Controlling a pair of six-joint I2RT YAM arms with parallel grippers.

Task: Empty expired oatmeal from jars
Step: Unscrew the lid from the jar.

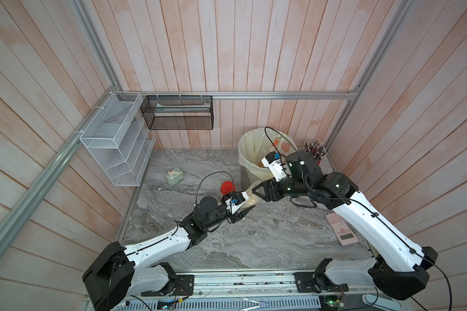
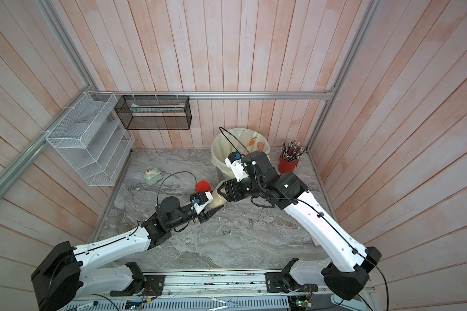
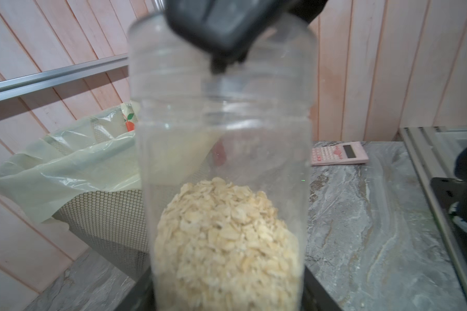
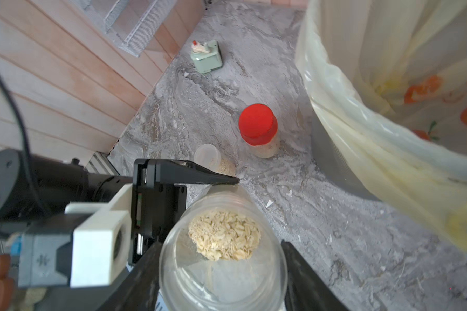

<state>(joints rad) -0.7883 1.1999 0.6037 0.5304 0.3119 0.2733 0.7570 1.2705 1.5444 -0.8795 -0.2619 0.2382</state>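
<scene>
Left tool (image 1: pixel 250 200) pinches the held jar (image 3: pixel 221 121) (clear lid seemingly on), oatmeal (image 4: pixel 224 246) inside; right tool (image 4: pixel 221 269) clamps its lid end. Beyond the left tool stand the red-lidded jar (image 4: pixel 258 126) and small jar (image 4: pixel 213 160), both lidded. I judge 0 of 3 emptied.

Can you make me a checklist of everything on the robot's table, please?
Surface: grey marbled table, dotted with pale crumbs.
Job's things: held jar tilted, oatmeal inside; red-lidded jar and clear-lidded jar standing closed; lined bin nearby.
Clutter: pink calculator, green gadget, pencil cup.
Hands: left hand shut on held jar's base; right hand flanks its top with both fingers, grip unclear.
Cables: black cable loop above each wrist.
Surroundings: plank walls, white wire rack, black mesh basket.
</scene>
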